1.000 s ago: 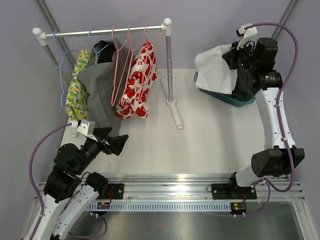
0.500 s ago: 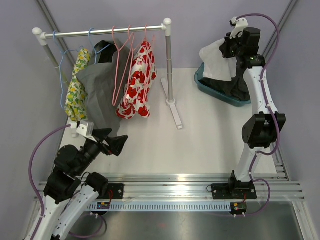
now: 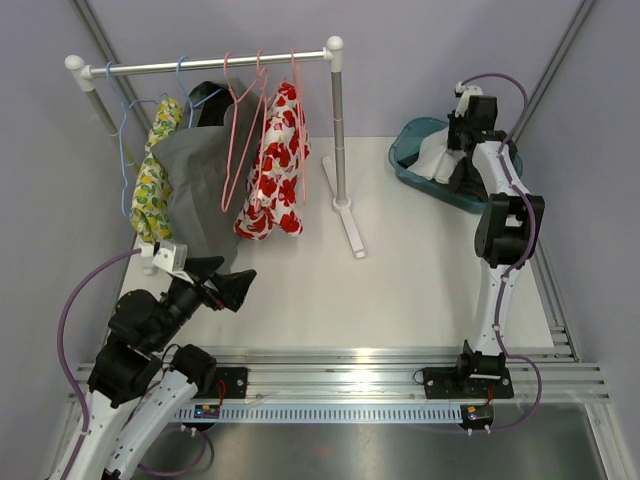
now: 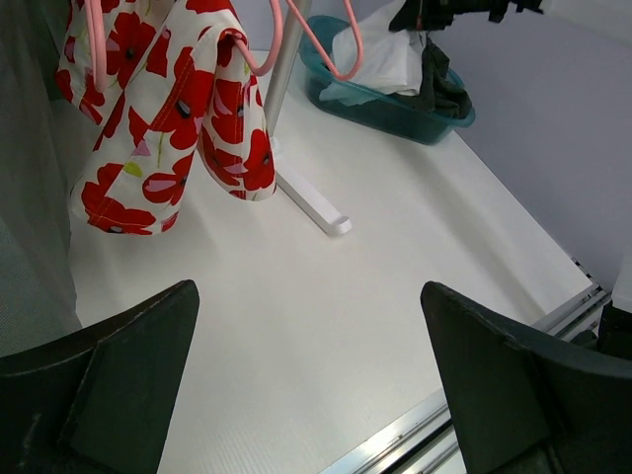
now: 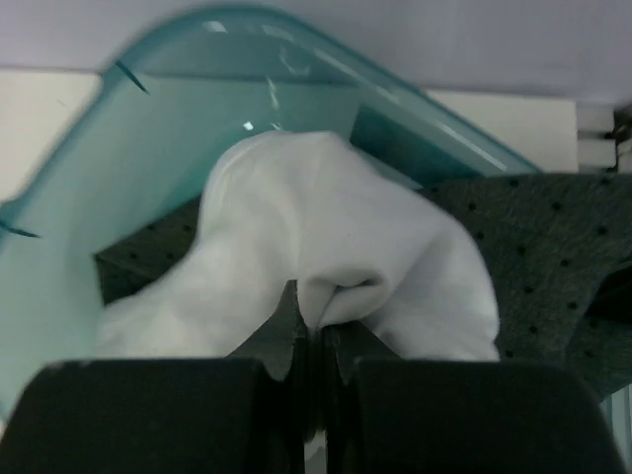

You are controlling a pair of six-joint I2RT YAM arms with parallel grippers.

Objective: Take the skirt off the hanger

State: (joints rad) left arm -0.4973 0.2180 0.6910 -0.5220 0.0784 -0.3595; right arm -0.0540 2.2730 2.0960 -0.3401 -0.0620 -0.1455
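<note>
A white skirt (image 5: 336, 217) is pinched in my right gripper (image 5: 318, 308), which is shut on a fold of it low inside the teal bin (image 5: 148, 188). In the top view the right gripper (image 3: 450, 152) points down into the bin (image 3: 418, 129) at the far right, with the white skirt (image 3: 432, 160) bunched inside. Pink hangers (image 3: 243, 110) hang bare on the rack rail (image 3: 210, 66). My left gripper (image 3: 236, 286) is open and empty above the near left of the table; in its wrist view (image 4: 307, 296) only bare table lies between the fingers.
A red poppy garment (image 3: 275, 165), a grey garment (image 3: 200, 180) and a yellow print garment (image 3: 152, 185) hang on the rack. The rack post and foot (image 3: 345, 205) stand mid-table. A dark dotted cloth (image 5: 538, 247) lies in the bin.
My right arm has lowered the white skirt from above the bin down into it. The left arm has not moved.
</note>
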